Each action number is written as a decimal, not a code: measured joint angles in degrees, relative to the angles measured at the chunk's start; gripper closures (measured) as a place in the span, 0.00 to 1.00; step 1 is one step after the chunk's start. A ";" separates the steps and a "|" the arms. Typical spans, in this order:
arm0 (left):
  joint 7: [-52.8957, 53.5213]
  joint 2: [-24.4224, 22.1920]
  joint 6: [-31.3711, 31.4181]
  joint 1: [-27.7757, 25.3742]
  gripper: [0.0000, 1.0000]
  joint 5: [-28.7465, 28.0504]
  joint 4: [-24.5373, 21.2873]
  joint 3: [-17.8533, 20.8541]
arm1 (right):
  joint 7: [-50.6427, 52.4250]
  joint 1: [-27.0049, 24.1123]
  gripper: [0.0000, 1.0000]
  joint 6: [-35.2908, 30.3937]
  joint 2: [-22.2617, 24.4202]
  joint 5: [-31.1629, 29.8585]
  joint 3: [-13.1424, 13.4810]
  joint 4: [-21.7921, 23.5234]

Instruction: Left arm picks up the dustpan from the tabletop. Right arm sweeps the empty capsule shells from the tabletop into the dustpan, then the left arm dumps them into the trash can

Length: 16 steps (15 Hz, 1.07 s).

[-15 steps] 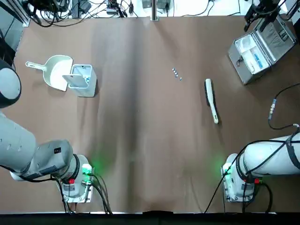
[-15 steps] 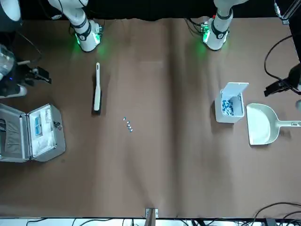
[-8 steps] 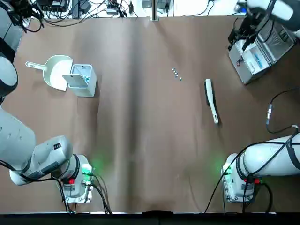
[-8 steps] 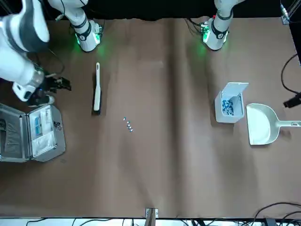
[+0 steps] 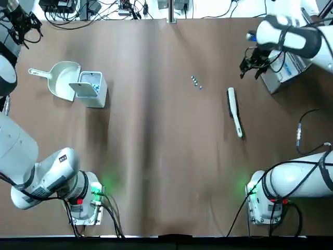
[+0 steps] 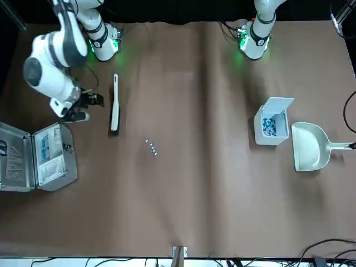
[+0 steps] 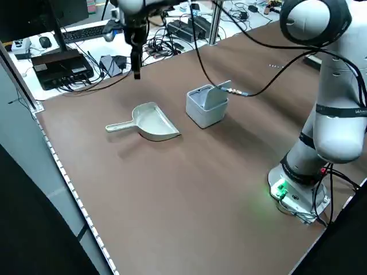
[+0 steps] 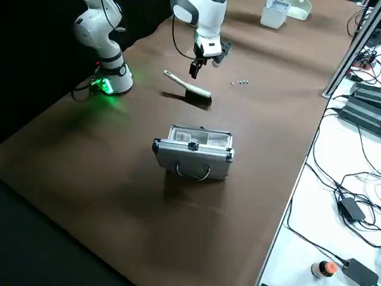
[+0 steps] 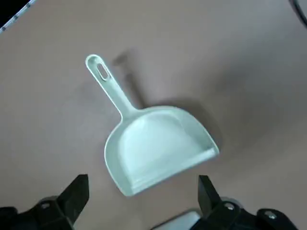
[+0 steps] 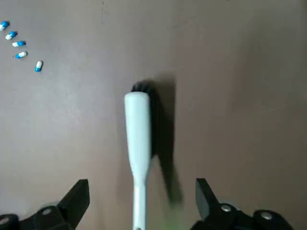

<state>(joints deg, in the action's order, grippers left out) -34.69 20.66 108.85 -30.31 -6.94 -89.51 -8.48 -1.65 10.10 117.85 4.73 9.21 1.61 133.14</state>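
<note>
Brown bench [image 5: 156, 156], seen from above: the right tool [image 5: 251, 66] hangs just beyond the brush [image 5: 234, 111], capsule shells [image 5: 195, 81] off to its left. From the front, the trash can [image 6: 271, 129] holds blue-white capsules beside the dustpan [image 6: 309, 147]; a metal case [image 6: 36, 158] lies open. Wrist views: the left tool [image 9: 141, 201], fingers spread, hovers over the empty dustpan; the right, spread, over the brush.

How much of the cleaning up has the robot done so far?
Nothing is finished yet. The dustpan lies on the table beside the trash can, with the open left tool above it. The open right tool hangs over the brush. The capsule shells are unswept.
</note>
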 joint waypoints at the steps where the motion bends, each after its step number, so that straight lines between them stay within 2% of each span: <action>1: -1.88 0.94 1.46 -0.84 0.00 0.00 -0.04 0.01 | -2.15 1.66 0.02 2.13 -0.21 0.15 -0.03 1.63; 5: -8.72 4.68 5.94 -3.58 0.00 0.00 -0.05 0.02 | -7.28 6.23 0.03 4.21 -2.00 0.25 -0.19 4.41; 9: -20.58 10.14 14.08 -4.09 0.00 -1.90 -0.27 0.05 | -7.37 7.86 0.04 11.60 -2.39 0.35 -0.18 11.52; 13: -23.03 13.29 17.42 -4.27 0.00 -3.34 -0.53 0.13 | -7.38 9.06 0.04 13.88 -2.38 0.46 -0.18 14.69; 16: -23.04 13.87 17.98 -5.01 0.00 -3.91 -1.53 0.43 | -7.40 10.12 0.06 13.86 -2.38 0.56 -0.18 16.38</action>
<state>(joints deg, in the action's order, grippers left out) -57.73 34.53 126.83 -35.31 -10.85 -91.03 -8.05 -9.04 20.22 131.71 2.35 9.78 1.42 149.52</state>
